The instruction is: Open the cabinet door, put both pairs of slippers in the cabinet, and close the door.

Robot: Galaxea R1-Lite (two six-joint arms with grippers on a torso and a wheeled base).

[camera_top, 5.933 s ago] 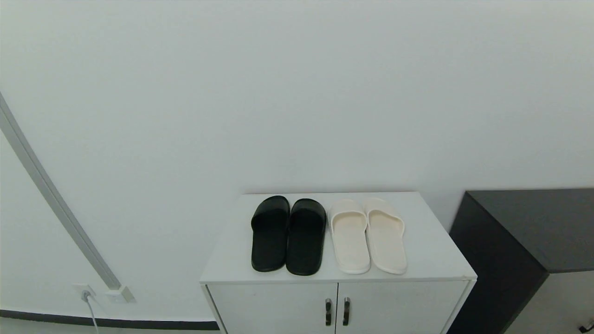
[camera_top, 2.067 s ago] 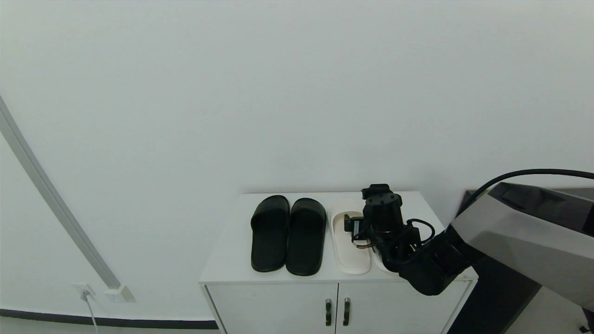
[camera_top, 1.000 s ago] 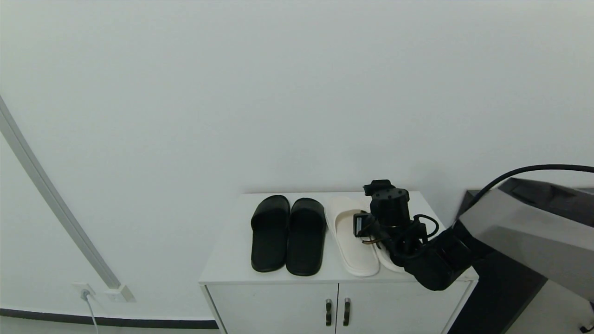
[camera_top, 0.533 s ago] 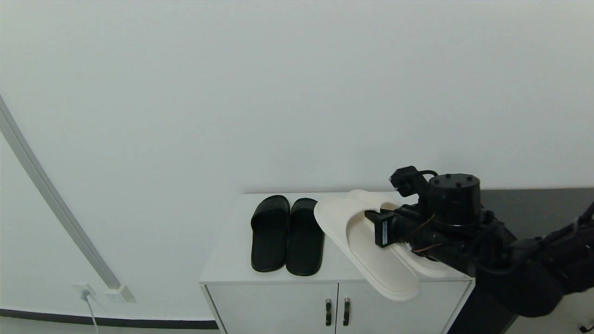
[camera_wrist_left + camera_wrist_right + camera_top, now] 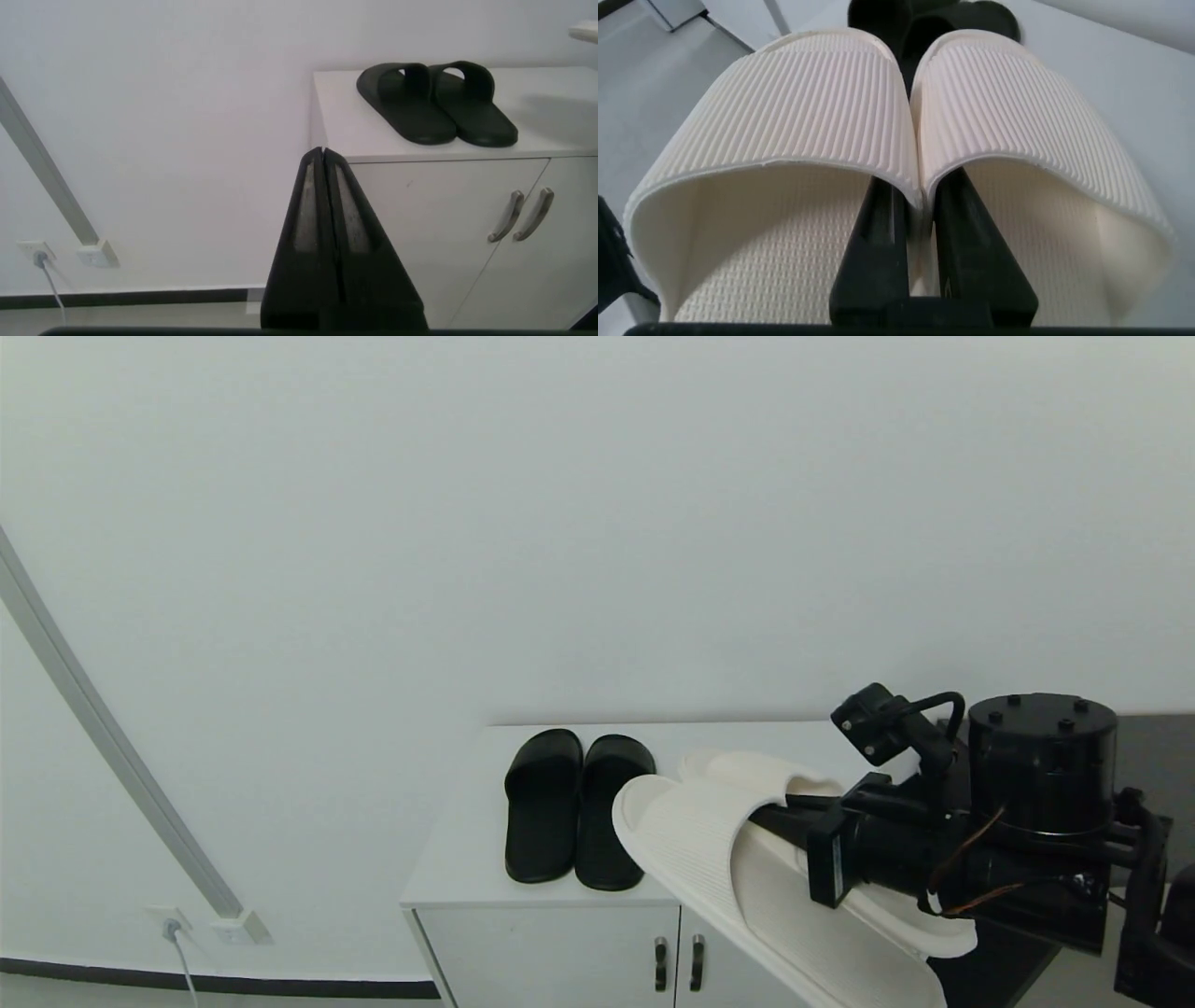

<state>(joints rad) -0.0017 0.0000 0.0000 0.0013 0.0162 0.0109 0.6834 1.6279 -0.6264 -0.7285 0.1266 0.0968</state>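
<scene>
White slippers (image 5: 709, 840) now off the cabinet (image 5: 467, 859) top, up in the air, toes tilted upward. Right gripper (image 5: 920, 210): jaws pinch the pair's inner walls together. Black slippers (image 5: 579, 807) side by side on cabinet top. Doors shut. Left gripper (image 5: 323, 163): jaws pressed together, empty.

1. I see the cream moulded-foam slippers (image 5: 822, 112) as matt, with fine ridges across the straps and a pebbled grain on the footbeds.
2. The black slide slippers (image 5: 579, 807) look like smooth rubbery plastic with a dull sheen.
3. The white cabinet (image 5: 467, 859) has a smooth, matt, laminate-like skin; its door handles (image 5: 661, 963) look like dark polished metal.
4. The right gripper (image 5: 922, 219) has fingers (image 5: 873, 252) of smooth, faintly glossy black plastic; the left gripper (image 5: 323, 154) looks alike.
</scene>
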